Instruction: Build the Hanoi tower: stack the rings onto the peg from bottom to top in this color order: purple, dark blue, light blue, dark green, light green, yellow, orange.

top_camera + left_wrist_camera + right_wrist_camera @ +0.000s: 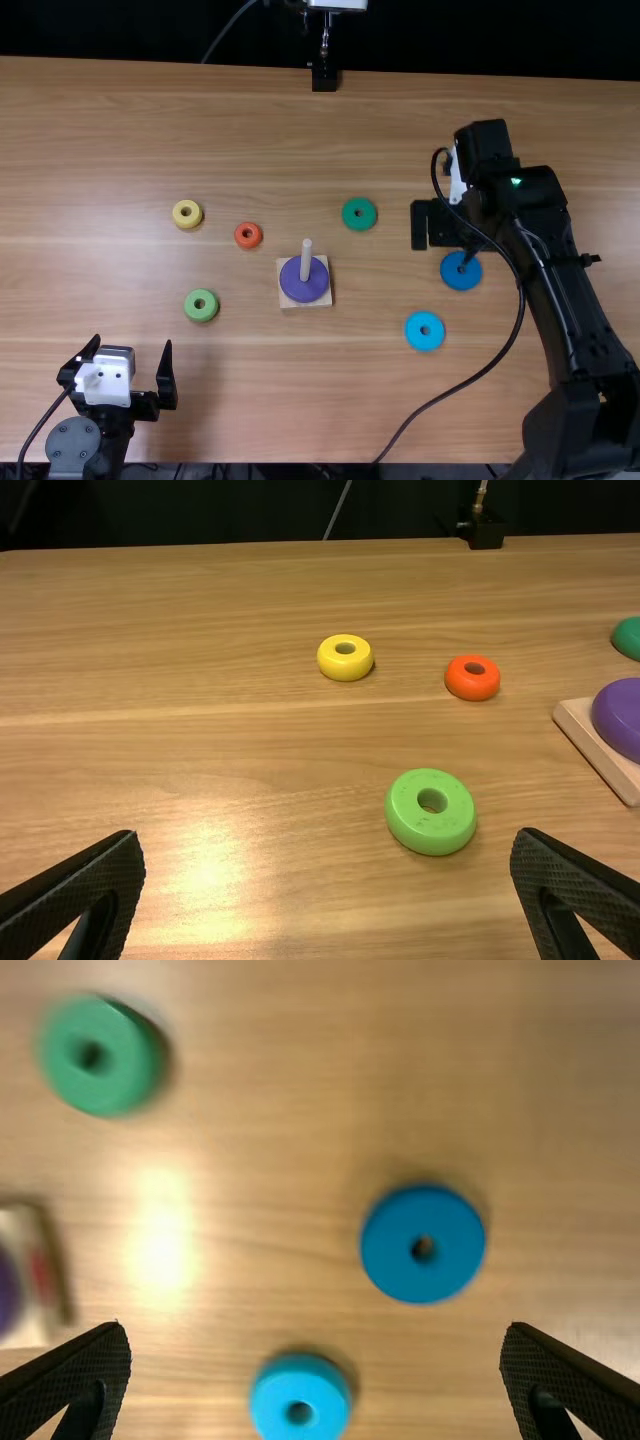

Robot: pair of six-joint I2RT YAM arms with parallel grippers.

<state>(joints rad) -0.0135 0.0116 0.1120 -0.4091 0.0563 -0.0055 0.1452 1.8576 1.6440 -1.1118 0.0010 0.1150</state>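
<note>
My left gripper (131, 352) stands open at the near left; in the left wrist view, the left gripper (328, 842) has the light green ring (431, 812) beyond it. The right gripper (440, 224) is over the right side, beside the dark blue ring (461, 270); in its wrist view the right gripper (316, 1330) is open and empty. The purple ring (296, 285) lies around the peg (306, 258) on its square base (321, 299). Loose on the table are the light blue ring (425, 342), dark green ring (368, 214), yellow ring (178, 215) and orange ring (239, 236).
The wooden table (270, 400) carries the rings around the peg base. A black cable (470, 379) from the right arm loops over the near right part. A black stand (324, 77) is at the table's far edge.
</note>
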